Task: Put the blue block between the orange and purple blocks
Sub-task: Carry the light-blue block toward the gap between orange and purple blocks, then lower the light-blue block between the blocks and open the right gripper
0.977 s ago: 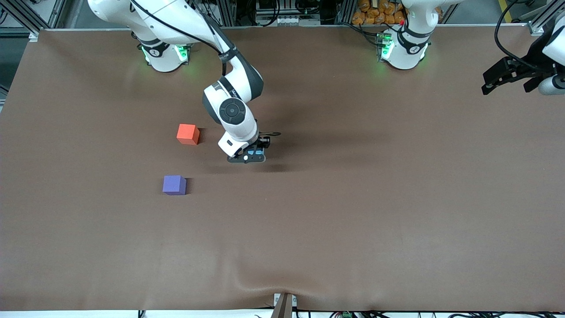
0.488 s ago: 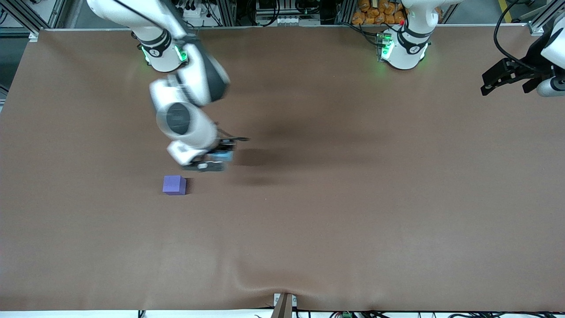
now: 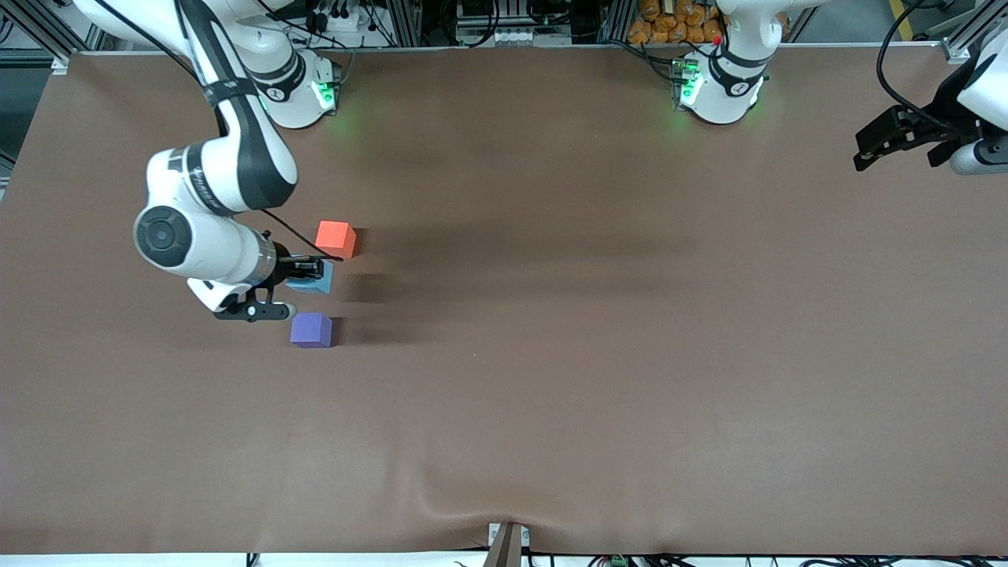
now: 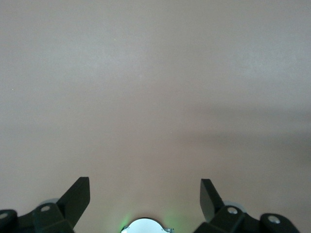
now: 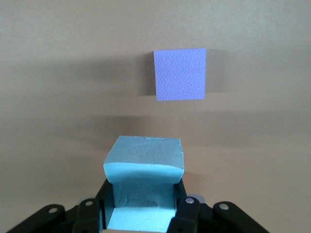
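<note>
Front view: we see the right gripper (image 3: 303, 272) clamped on the blue block (image 3: 313, 279), over the gap between orange block (image 3: 335, 238) and purple block (image 3: 311, 329); left gripper (image 3: 902, 138) waits at the table (image 3: 630, 354) edge.
Left wrist: fingers (image 4: 77, 196) apart, bare table.
Right wrist: carry step; next we judge a straight lowering, tight room.

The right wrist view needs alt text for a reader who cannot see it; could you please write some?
The right hand grips a light blue block between its fingers, above the brown table. A purple block rests on the table farther out, apart from the blue one.
</note>
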You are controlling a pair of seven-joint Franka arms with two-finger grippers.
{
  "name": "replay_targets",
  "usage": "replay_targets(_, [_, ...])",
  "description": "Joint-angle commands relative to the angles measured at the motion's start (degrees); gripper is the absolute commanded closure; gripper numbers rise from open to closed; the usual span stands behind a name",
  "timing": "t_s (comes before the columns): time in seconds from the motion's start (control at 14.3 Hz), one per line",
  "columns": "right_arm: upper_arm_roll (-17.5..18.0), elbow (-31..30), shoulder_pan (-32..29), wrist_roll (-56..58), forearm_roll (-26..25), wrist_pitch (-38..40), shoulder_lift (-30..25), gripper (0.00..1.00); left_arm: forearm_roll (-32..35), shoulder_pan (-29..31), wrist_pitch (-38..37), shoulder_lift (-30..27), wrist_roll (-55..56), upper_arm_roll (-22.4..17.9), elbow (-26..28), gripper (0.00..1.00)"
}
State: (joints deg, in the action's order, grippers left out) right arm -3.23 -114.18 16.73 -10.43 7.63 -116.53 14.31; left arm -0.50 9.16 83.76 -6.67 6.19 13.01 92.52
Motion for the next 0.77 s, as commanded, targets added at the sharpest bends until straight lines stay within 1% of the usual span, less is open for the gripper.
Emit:
replay_targets(0.0, [0.8,-6.6,-1.2,2.8,-0.9,-5.0,-2.8,0.82,-0.9,0.5,-0.6,-0.5,-0.9,0.3,0.2,0.0])
replay_targets(0.14, [0.8,-7.0,-1.5,3.1,-0.9,-5.8,-2.4,0.82,-0.9,0.5,-0.7,-0.5,-0.9,0.4,0.2,0.0])
replay_targets(0.42, [0.8,-10.3,-1.3,3.1,-0.9,-11.3,-2.3,0.82,-0.9,0.4,-0.8,-0.5,-0.9,0.4,0.5,0.0])
replay_targets(0.7, [0.8,-10.4,-1.4,3.2,-0.9,-11.8,-1.6,0.82,-0.9,0.3,-0.7,-0.4,-0.9,0.4,0.3,0.0])
